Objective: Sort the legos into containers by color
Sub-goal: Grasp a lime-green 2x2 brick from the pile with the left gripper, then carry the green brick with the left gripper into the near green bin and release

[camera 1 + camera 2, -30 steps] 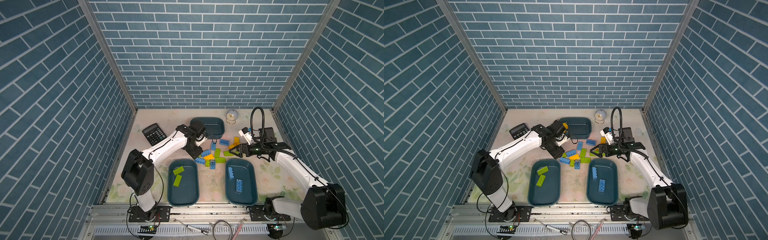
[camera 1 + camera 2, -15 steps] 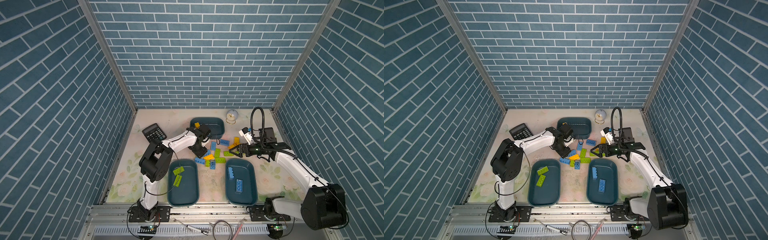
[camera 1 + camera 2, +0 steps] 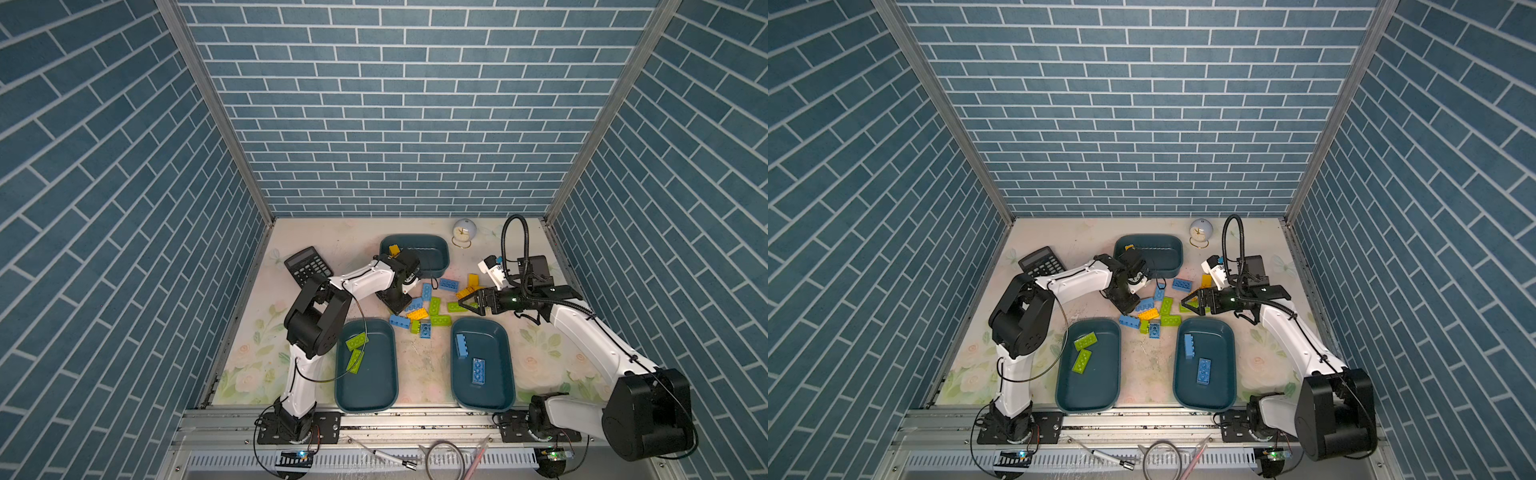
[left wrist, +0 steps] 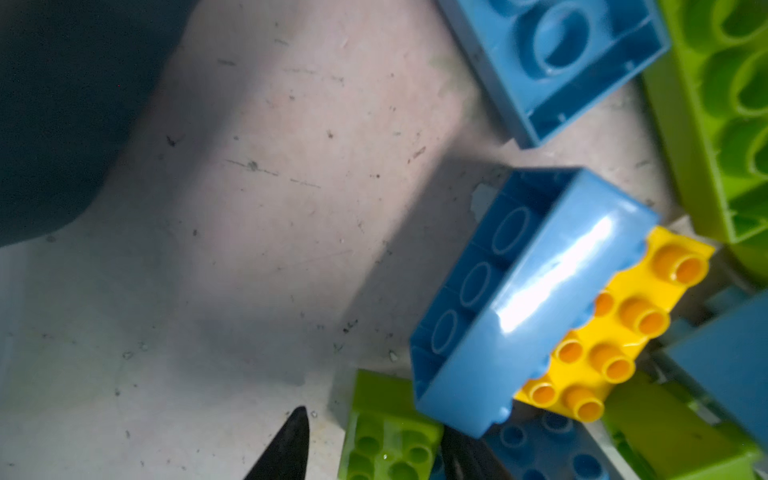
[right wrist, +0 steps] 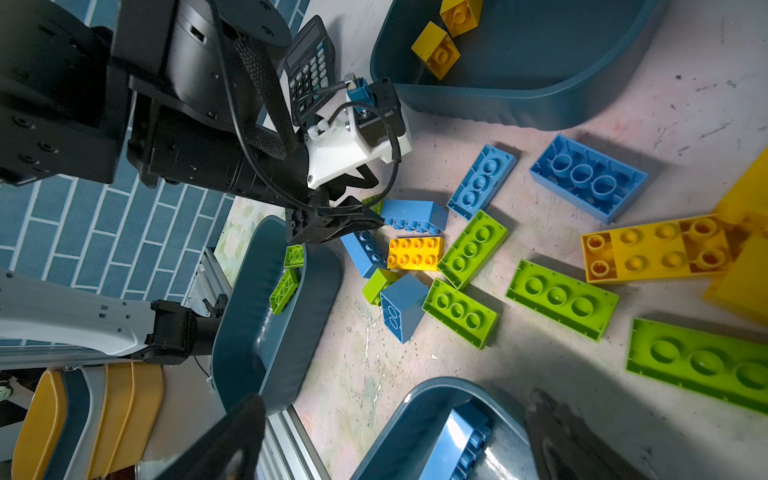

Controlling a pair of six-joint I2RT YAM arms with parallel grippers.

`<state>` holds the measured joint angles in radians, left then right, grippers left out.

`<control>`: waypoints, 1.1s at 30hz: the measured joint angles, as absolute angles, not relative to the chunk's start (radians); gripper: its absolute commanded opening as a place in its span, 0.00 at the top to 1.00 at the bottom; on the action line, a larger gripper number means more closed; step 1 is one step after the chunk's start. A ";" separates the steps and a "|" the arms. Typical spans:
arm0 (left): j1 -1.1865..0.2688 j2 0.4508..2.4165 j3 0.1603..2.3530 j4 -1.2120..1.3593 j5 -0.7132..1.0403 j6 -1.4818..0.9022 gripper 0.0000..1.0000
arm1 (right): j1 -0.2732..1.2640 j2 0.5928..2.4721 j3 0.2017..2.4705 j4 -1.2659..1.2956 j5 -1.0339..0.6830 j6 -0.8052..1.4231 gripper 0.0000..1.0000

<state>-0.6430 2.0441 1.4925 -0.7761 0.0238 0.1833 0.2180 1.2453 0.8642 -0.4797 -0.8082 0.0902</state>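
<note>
- Sitting on the table just past the far right corner of the green-brick tub (image 3: pixel 365 386), at the edge of the loose pile, is the target. It's a lime brick (image 4: pixel 386 432), with a blue brick (image 4: pixel 519 299) tipped on its side just beside it.
- Its long axis? Can't tell, because the wrist view cuts the brick off.
- And the left gripper (image 4: pixel 374 446) is right on it, jaws part-way apart and astride the brick. One finger (image 4: pixel 291 440) shows a sliver of table before the plastic, so I'd say it isn't clamped.
- The left arm has its elbow folded above the tub's far left corner. The forearm stretches out beyond the tub and the wrist pitches down onto the pile.
- The right gripper (image 3: pixel 460 306) hangs across the pile from the tub, spread wide and empty. It's clearly the farther one.
- From here the drop looks like a short pull back over the tub's far rim.
</note>
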 measured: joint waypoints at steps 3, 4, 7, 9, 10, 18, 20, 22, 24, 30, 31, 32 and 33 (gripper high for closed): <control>-0.637 2.045 1.485 -0.782 0.028 0.194 0.48 | 0.218 1.245 0.864 -0.481 -0.808 0.090 0.02; -0.636 2.045 1.484 -0.782 0.031 0.196 0.48 | 0.218 1.245 0.864 -0.483 -0.808 0.090 0.02; -0.634 2.045 1.484 -0.784 0.038 0.199 0.49 | 0.218 1.245 0.865 -0.487 -0.808 0.090 0.02; -0.633 2.045 1.482 -0.783 0.043 0.200 0.54 | 0.218 1.245 0.865 -0.487 -0.808 0.090 0.02; -0.633 2.045 1.479 -0.783 0.044 0.200 0.57 | 0.218 1.245 0.864 -0.488 -0.808 0.090 0.03; -0.631 2.044 1.465 -0.781 0.046 0.216 0.74 | 0.218 1.245 0.865 -0.490 -0.808 0.089 0.02; -0.628 2.041 1.465 -0.788 0.046 0.217 0.75 | 0.218 1.246 0.865 -0.490 -0.808 0.089 0.03; -0.625 2.034 1.467 -0.802 0.046 0.215 0.74 | 0.218 1.246 0.865 -0.490 -0.808 0.089 0.02; -0.622 2.020 1.475 -0.827 0.046 0.208 0.74 | 0.218 1.248 0.865 -0.490 -0.808 0.089 0.02; -0.621 1.900 1.500 -0.902 0.056 0.137 0.73 | 0.218 1.255 0.873 -0.488 -0.813 0.089 0.02; -0.622 1.871 1.506 -0.921 0.062 0.116 0.73 | 0.218 1.257 0.874 -0.489 -0.813 0.088 0.02; -0.623 1.845 1.509 -0.939 0.068 0.096 0.73 | 0.218 1.259 0.875 -0.488 -0.815 0.088 0.02; -0.626 1.818 1.509 -0.953 0.073 0.075 0.73 | 0.218 1.260 0.876 -0.489 -0.816 0.085 0.02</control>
<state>-0.6262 1.8183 1.5085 -0.9535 0.0727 0.0753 0.2180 1.2598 0.8761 -0.4892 -0.8158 0.0849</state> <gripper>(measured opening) 0.346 0.976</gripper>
